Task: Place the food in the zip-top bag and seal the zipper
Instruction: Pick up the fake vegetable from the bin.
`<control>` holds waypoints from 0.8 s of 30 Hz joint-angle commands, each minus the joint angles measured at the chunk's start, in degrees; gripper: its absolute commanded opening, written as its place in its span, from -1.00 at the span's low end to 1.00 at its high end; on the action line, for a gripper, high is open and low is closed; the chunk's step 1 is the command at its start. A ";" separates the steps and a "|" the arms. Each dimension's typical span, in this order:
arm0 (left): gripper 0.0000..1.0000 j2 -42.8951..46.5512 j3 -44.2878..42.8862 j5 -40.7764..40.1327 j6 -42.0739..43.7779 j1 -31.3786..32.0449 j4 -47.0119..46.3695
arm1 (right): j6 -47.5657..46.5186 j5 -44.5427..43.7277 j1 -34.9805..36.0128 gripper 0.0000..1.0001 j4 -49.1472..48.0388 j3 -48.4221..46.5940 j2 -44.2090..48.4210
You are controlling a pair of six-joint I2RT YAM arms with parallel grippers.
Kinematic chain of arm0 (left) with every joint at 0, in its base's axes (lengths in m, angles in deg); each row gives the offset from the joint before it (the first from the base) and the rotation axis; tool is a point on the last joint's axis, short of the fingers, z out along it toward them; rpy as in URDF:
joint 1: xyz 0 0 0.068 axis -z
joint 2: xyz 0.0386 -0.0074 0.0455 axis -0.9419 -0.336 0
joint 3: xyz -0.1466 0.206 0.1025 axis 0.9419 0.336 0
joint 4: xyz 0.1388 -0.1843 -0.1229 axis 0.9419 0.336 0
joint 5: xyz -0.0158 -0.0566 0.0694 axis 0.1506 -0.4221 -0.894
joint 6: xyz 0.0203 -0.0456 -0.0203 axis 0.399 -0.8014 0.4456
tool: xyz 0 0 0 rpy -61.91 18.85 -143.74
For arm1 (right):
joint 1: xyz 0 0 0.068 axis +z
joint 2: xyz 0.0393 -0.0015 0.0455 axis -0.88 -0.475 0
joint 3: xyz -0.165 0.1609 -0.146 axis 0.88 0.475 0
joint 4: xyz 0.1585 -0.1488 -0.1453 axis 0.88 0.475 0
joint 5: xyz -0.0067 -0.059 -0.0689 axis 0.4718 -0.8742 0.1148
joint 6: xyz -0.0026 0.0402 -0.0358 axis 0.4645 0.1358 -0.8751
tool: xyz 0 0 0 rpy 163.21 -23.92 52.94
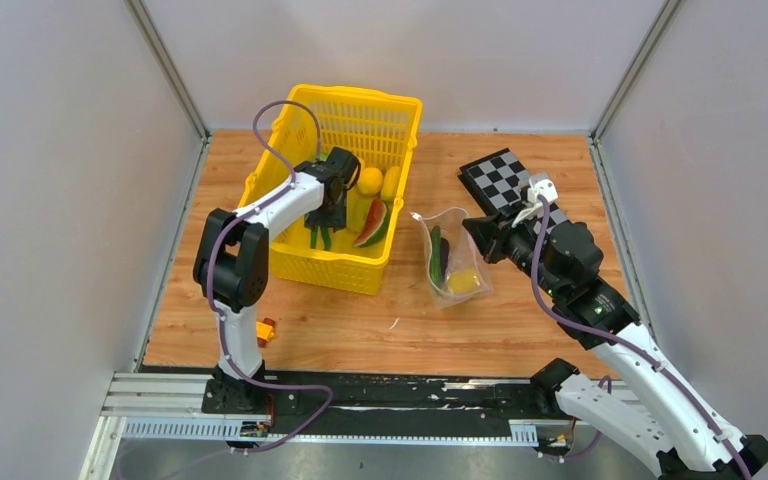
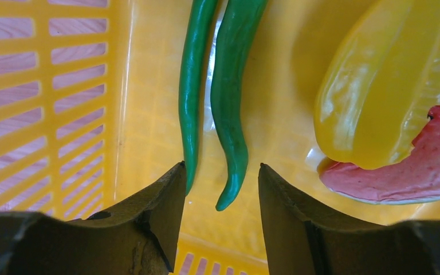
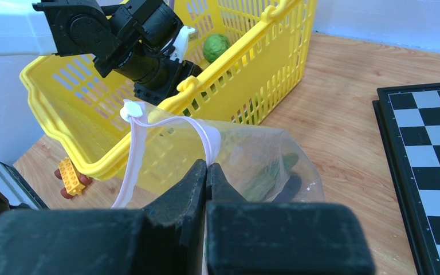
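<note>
Well, the wooden tabletop carries everything here. The yellow lattice basket is the biggest piece, and the left end effector is down inside it, close to its floor. A chequerboard lies flat just behind the right end effector.

The zip-top bag stands on the tabletop directly ahead of the right end effector, between it and the basket, with its mouth gaping upward. That end effector's fingers are pressed together, pinching the bag's rim at the zipper, whose pale pink strip loops out to the left of the grip. Low in the bag I can make out a green pod, a dark eggplant and a yellow piece.

The left end effector's fingers are spread, holding nothing. A ribbed yellow fruit lies ahead of it to the right, resting against a watermelon slice. 2 long green pods lie side by side straight ahead; one pod's tip reaches into the gap between the fingers, the other ends beside the left finger. A small green ball sits at the basket's far end, beyond the left end effector.

A little orange toy car sits on the tabletop outside the basket, near the left arm's base.
</note>
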 commanded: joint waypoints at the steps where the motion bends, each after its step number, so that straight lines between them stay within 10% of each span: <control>1: 0.08 -0.62 -1.19 -2.49 -0.19 -0.21 -0.33 | -0.11 -0.30 -0.18 -1.00 -2.20 -0.89 0.42; 24: -0.51 -4.96 2.53 -0.61 1.32 -0.21 -2.75 | -0.51 7.23 0.51 -1.00 -4.73 -0.44 -3.71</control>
